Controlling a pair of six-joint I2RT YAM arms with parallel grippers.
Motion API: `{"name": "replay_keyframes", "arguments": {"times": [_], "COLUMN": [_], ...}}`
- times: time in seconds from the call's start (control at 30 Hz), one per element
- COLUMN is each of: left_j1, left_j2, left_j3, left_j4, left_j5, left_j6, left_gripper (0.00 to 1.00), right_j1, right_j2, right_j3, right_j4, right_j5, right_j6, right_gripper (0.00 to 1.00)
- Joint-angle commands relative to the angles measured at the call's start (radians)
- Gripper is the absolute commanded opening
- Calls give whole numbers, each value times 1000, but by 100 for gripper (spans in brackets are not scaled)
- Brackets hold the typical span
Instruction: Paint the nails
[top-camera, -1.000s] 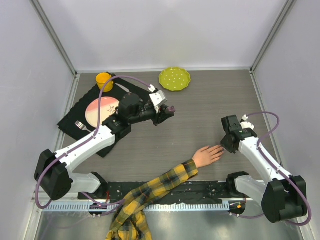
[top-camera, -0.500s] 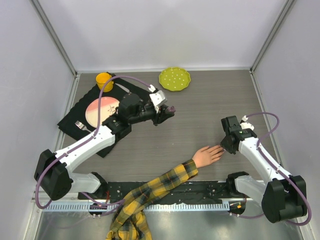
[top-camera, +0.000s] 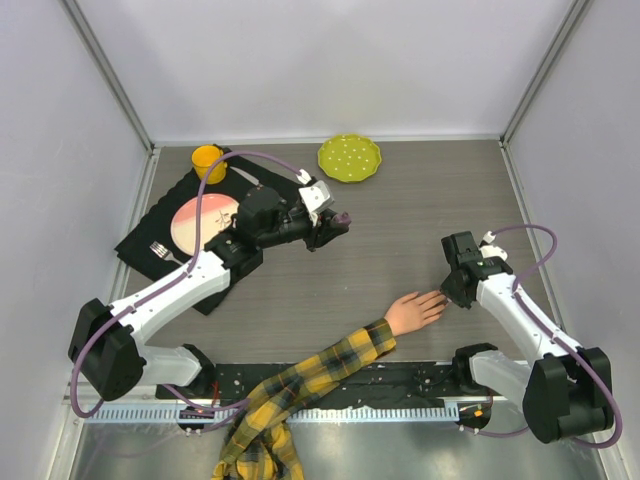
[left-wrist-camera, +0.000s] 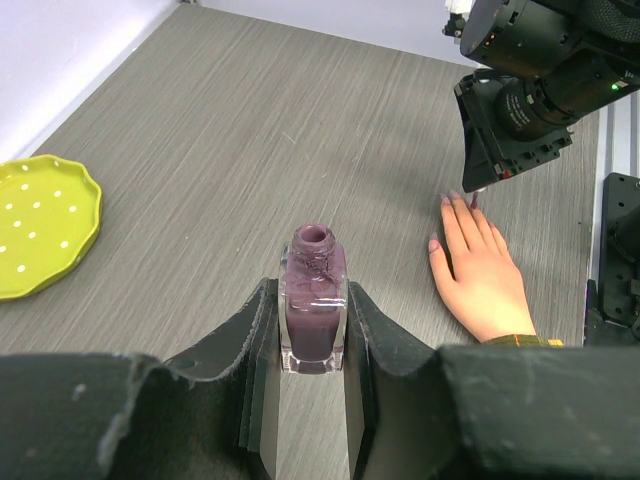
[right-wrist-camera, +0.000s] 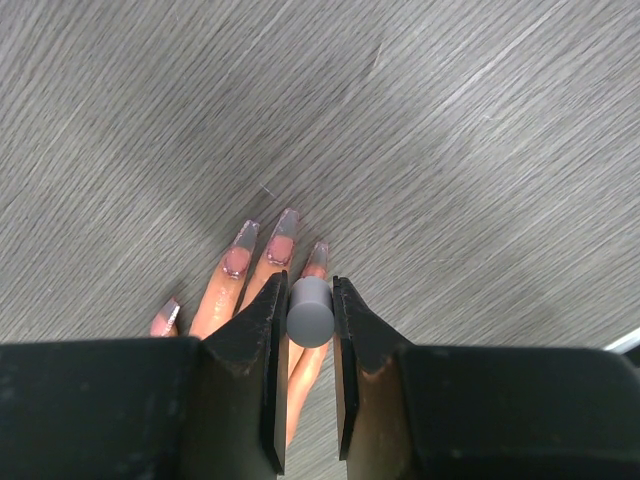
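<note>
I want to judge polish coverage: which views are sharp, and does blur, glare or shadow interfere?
Right wrist: the translucent pink-tinted nails are sharp, the grey round cap close to the lens is soft-edged, and a soft shadow darkens the grey wood-grain table. Left wrist: the clear glass bottle of purple polish is crisp, with small highlights. Top external: even light, nails too small to judge.

The nails are long, square-tipped and half transparent, with a pink-purple tint. They sit on the fingertips of a pale mannequin hand that lies flat on the desk, right of the middle in the top view. Three nails lie together and one apart.
</note>
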Motion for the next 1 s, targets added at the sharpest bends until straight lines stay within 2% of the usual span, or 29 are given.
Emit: {"name": "replay_keyframes", "arguments": {"times": [0.0,0.97], "left_j1": [-4,-4], "left_j2": [-7,5], "left_j3": [5,8], "left_j4": [72,70], "left_j5": [6,9], "left_j6": [8,11], "left_gripper": [0,0], "right_j1": [-6,-15], "right_j2": [8,41], "right_j3": [4,4], "right_j4": [21,38], "right_j5": [25,68], "right_j6": [4,13], "right_gripper": [1,1]}}
